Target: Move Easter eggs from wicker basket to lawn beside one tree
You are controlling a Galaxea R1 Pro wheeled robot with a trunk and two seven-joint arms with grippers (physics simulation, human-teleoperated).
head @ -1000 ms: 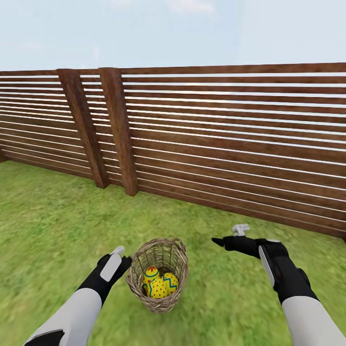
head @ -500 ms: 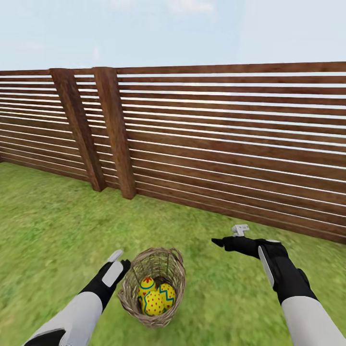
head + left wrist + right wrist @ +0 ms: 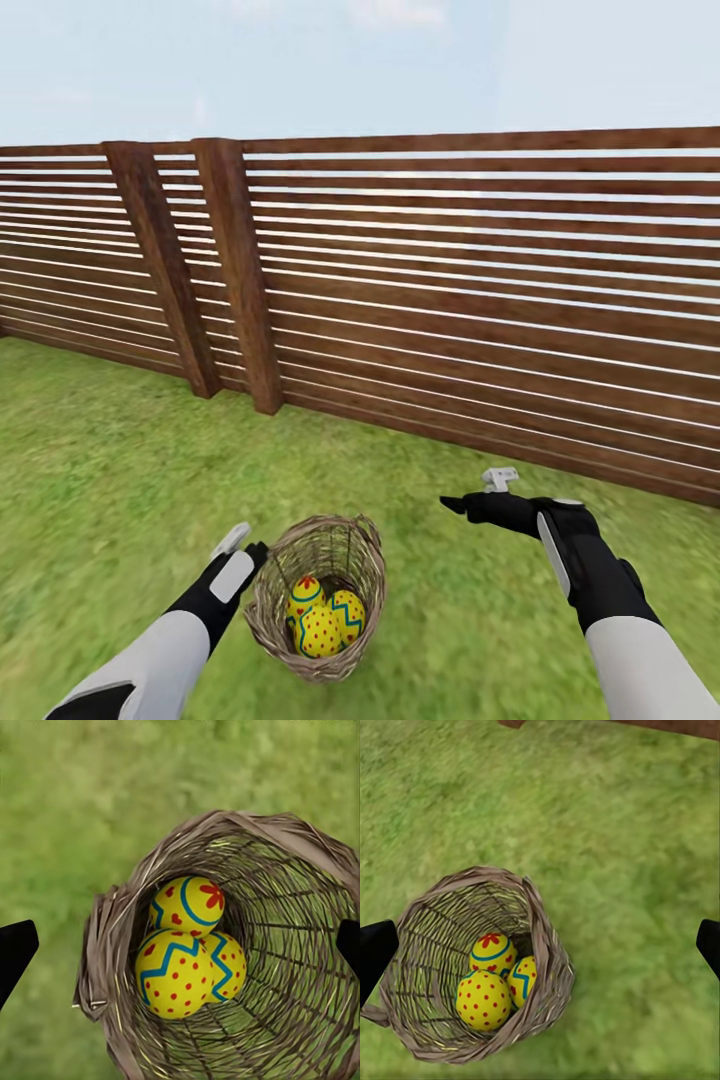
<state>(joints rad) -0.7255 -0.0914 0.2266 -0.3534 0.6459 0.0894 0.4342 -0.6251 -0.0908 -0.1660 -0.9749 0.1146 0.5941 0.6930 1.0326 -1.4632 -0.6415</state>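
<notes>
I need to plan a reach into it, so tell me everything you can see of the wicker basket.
The wicker basket is small and round, woven of tan-brown strands with open, ribbed, see-through sides and a thicker braided rim. It stands on the lawn, mouth open upward, leaning a little. Three yellow Easter eggs with red dots and blue-green zigzags sit huddled together at its bottom. The left hand is close beside its rim; contact cannot be judged. The right hand is well clear of it.
</notes>
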